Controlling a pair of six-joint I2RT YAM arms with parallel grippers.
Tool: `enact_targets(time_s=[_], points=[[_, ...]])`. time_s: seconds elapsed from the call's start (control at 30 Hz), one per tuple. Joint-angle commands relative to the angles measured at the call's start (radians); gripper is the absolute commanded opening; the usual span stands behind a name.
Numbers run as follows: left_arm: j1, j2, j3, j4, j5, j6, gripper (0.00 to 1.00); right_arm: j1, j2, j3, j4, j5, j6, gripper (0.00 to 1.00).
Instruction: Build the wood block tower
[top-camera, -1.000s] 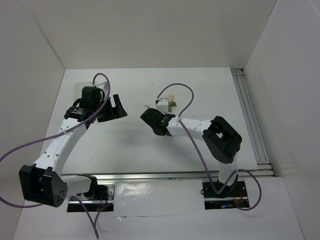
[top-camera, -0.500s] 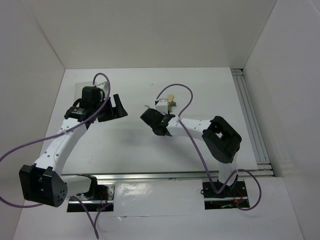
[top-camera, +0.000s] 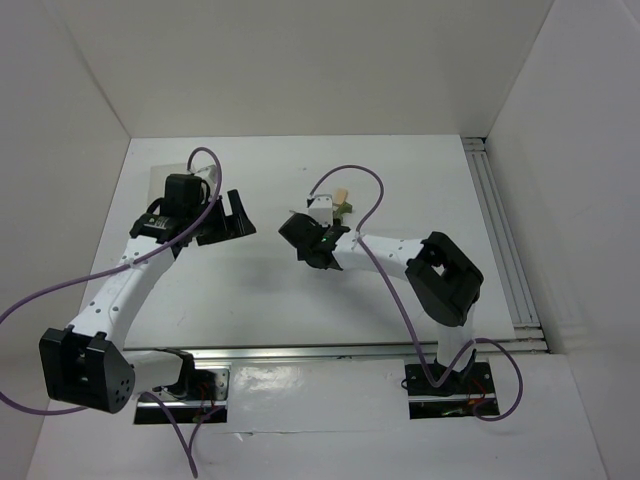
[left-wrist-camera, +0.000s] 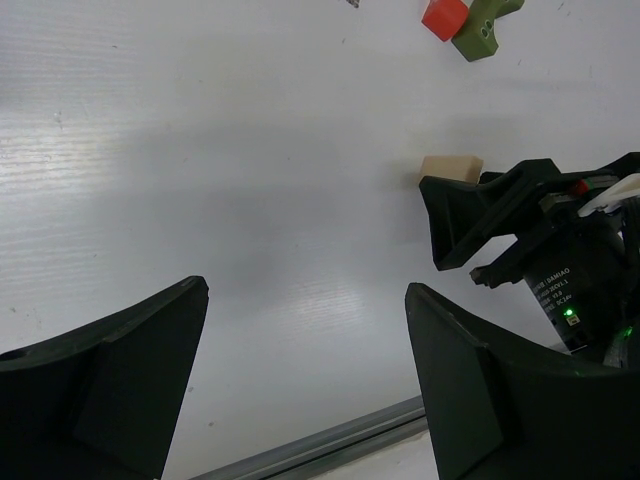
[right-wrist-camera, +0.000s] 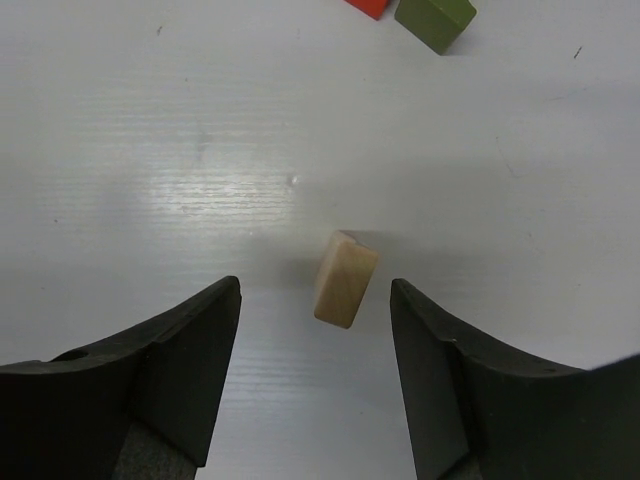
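Observation:
A pale tan wooden block (right-wrist-camera: 345, 279) lies flat on the white table, free between the fingers of my right gripper (right-wrist-camera: 315, 292), which is open and touches it on neither side. Beyond it lie a red block (right-wrist-camera: 368, 5) and a dark green block (right-wrist-camera: 435, 20), side by side. The left wrist view shows the same tan block (left-wrist-camera: 450, 168) beside the right gripper's fingers (left-wrist-camera: 470, 215), with the red block (left-wrist-camera: 444, 17) and green block (left-wrist-camera: 487, 22) farther off. My left gripper (left-wrist-camera: 305, 290) hangs open over bare table, holding nothing. No stacked tower is in view.
From above, the left gripper (top-camera: 232, 215) is at mid-left and the right gripper (top-camera: 312, 218) near the centre, with a green piece (top-camera: 347, 209) just past it. White walls enclose the table; a metal rail (top-camera: 505, 240) runs along the right edge.
The right gripper's jaws have spread apart and its wrist has shifted slightly. The left arm has not moved.

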Motion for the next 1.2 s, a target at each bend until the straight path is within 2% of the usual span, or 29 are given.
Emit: enact_targets(time_s=[0.0,0.27,0.5,0.57,0.77,0.83,1.17], points=[[0.007,0.008,-0.005,0.041,0.014,0.013,0.93,-0.001,0.002,0.028,-0.013,-0.004,0.015,0.67],[0.007,0.008,-0.005,0.041,0.023,0.022,0.93,-0.001,0.023,0.048,-0.013,-0.004,0.006,0.54],[0.007,0.008,-0.005,0.041,0.023,0.022,0.93,-0.001,0.032,0.058,-0.013,0.005,0.006,0.46],[0.007,0.008,-0.005,0.041,0.023,0.022,0.93,-0.001,0.032,0.058,-0.013,0.005,0.006,0.37],[0.007,0.008,-0.005,0.041,0.023,0.022,0.93,-0.001,0.032,0.058,-0.023,0.014,0.006,0.36],[0.007,0.008,-0.005,0.041,0.023,0.022,0.93,-0.001,0.032,0.058,-0.023,0.025,0.006,0.32],[0.007,0.008,-0.005,0.050,0.023,0.022,0.91,-0.001,0.014,0.031,-0.023,0.034,0.006,0.26]])
